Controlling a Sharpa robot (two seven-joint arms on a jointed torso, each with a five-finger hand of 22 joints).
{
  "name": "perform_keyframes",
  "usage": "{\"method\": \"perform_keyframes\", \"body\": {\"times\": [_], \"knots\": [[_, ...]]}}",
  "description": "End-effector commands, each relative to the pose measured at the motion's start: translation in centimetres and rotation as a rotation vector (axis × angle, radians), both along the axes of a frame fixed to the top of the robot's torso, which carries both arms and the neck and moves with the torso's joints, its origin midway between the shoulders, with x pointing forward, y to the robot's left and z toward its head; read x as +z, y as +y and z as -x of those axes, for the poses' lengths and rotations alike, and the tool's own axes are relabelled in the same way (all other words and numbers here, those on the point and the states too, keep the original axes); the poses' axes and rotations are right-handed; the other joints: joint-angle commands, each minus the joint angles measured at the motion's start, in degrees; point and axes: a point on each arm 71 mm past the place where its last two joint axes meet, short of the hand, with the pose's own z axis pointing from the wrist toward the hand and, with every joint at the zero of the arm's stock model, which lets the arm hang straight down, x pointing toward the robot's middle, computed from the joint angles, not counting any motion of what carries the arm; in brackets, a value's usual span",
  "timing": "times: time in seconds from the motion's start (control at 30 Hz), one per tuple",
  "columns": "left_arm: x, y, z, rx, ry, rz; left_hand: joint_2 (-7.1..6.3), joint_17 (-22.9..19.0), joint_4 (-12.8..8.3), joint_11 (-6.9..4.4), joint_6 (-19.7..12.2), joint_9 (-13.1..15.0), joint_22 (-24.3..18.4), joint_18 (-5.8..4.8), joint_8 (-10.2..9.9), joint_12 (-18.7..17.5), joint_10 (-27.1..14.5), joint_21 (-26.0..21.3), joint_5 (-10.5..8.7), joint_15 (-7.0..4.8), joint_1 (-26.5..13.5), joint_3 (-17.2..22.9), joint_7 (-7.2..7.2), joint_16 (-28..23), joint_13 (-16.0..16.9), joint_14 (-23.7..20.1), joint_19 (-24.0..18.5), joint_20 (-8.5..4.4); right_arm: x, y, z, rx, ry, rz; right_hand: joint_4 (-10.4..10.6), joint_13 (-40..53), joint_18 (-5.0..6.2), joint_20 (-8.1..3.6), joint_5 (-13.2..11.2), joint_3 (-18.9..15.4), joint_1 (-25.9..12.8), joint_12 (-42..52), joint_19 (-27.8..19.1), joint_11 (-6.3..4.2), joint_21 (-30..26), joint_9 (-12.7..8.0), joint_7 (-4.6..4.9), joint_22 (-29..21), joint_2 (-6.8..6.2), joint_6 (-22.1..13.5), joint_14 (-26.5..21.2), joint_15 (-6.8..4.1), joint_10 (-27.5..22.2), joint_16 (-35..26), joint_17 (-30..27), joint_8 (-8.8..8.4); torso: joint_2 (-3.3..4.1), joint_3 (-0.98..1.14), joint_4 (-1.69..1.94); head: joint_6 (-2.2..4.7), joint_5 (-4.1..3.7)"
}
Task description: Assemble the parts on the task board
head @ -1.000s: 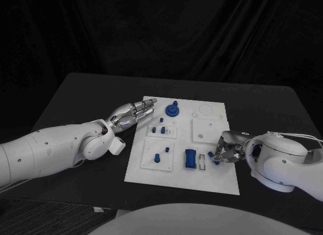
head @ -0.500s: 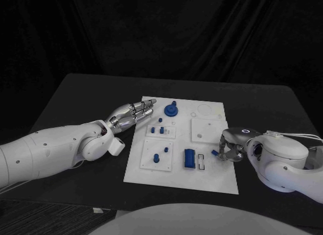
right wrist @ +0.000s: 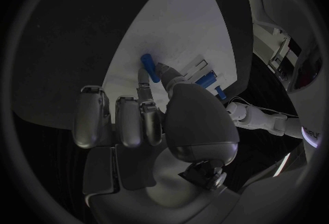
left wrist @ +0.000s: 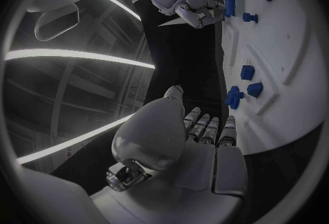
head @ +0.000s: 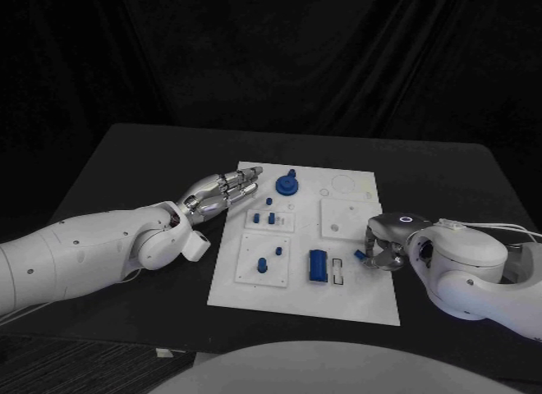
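- The right hand [head: 383, 249] pinched a small blue peg [right wrist: 148, 66] at the task board [head: 366, 304]'s right edge, probably to carry it to a socket.
- The peg's long axis lay slanted, its free end pointing out over the board, away from the palm.
- The left hand [head: 222, 190] hovered open, fingers straight, near the board's left edge, well above the tabletop [head: 141, 156].

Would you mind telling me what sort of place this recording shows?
Probably a robotics lab test bench: a black table before a dark curtain, holding a white task board with blue parts, rather than a workshop or home.
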Motion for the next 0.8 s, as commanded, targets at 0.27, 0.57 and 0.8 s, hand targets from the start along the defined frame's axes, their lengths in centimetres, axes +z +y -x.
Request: {"method": "perform_keyframes", "body": {"times": [0.27, 0.57, 0.8], "knots": [[0.04, -0.29, 0.13, -0.019, 0.004, 0.016, 0.10, 0.0, -0.3, 0.84, 0.2, 0.0, 0.1, -0.08, 0.1, 0.4, 0.3, 0.0, 0.33, 0.78, 0.2, 0.5, -0.51, -0.2, 0.2, 0.1, 0.0, 0.49, -1.76, 0.14, 0.61, 0.027, 0.034, 0.028, -1.2, 15.1, 0.65, 0.69, 1.4, 0.0, 1.6, 0.5, 0.0, 0.59, -0.3, -0.5, 0.01, 10.6, -0.37, 0.1, 1.9, 0.75, 6.0, 0.1, 0.3, -0.02, 0.03, 0.00, -0.01, -0.01, 0.06], [0.04, -0.18, 0.14, -0.018, 0.005, 0.015, 0.12, 0.0, -0.3, 0.92, 0.1, 0.0, 0.1, -0.13, 0.1, 0.4, 0.5, 0.1, 0.35, 0.85, 0.2, 0.5, -0.48, -0.2, 0.2, 0.1, 0.1, 0.52, -2.02, -0.01, 0.74, 0.032, -0.007, -0.017, -3.6, 15.1, 0.10, 0.45, 12.4, 3.5, 3.4, 0.5, 1.2, 0.25, 2.4, 0.7, -0.41, 11.4, -0.02, 2.4, 2.5, 0.42, 6.0, 0.9, 2.2, 2.17, 0.06, 0.02, 0.00, -0.01, 0.39], [0.03, -0.07, 0.16, -0.017, 0.008, 0.013, 0.06, 0.0, -0.5, 1.47, 0.2, 0.1, 0.1, -0.37, 0.1, 0.6, 1.5, 0.1, 0.36, 1.19, 0.1, 0.7, -0.59, -0.2, 0.4, 0.1, 0.1, 0.61, -2.01, -0.83, 1.19, -0.057, 0.041, -0.147, -2.3, 15.1, -0.78, 0.03, 14.4, 6.1, -0.1, 0.5, 2.9, -0.36, 6.5, -0.1, -1.07, 12.6, -0.64, 4.4, 2.6, -0.07, 6.0, 0.8, 1.6, 1.91, -0.03, -0.02, -0.15, -0.01, 0.29]]}}
